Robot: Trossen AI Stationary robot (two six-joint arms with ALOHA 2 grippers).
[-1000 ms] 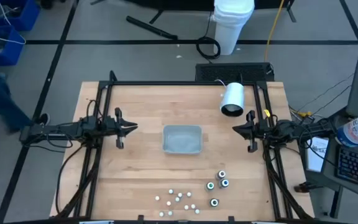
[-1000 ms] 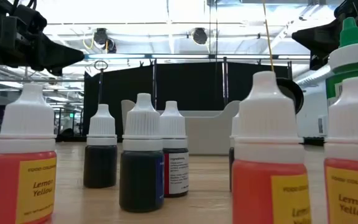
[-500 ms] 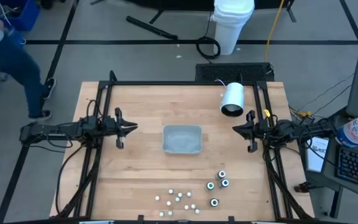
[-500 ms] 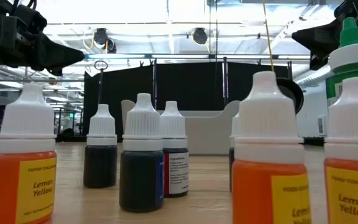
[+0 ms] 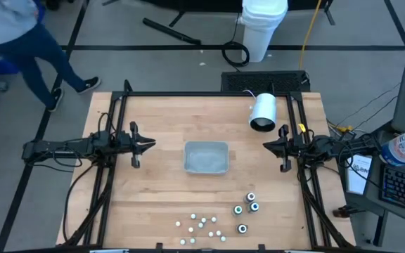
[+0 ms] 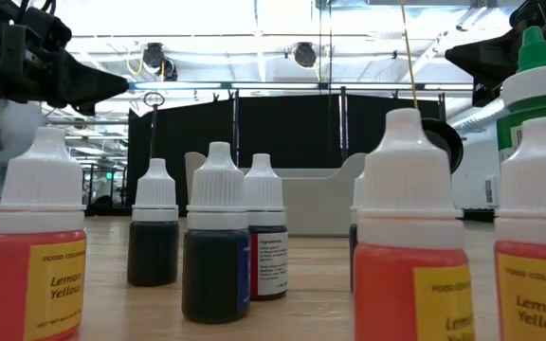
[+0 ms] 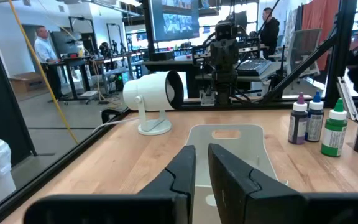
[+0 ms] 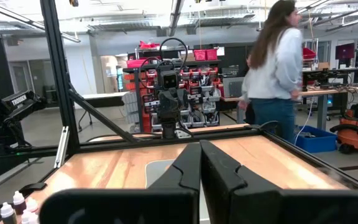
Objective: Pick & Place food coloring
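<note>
The food coloring stands upright on its bases near the table's near edge. In the high view it shows as a few dark bottles with teal tops (image 5: 248,206) and a scatter of white-capped dots (image 5: 201,226). The low view shows them close up, among them a Lemon Yellow bottle (image 6: 38,260) and a dark one (image 6: 215,256). My left gripper (image 5: 151,144) hovers left of the grey tray (image 5: 206,157), shut but for a thin slit (image 7: 202,167). My right gripper (image 5: 266,146) hovers right of the tray, shut (image 8: 199,163). Neither is near the bottles.
A large white spotlight-type lamp stands on its base at the far right of the table, beyond my right gripper. Black frame rails (image 5: 118,112) run along the table's sides. A person (image 5: 27,35) walks on the floor beyond the far left corner. Bare wood lies between tray and bottles.
Both arms and all the bottles have kept still. A person has walked across the floor beyond the table's far left corner.
</note>
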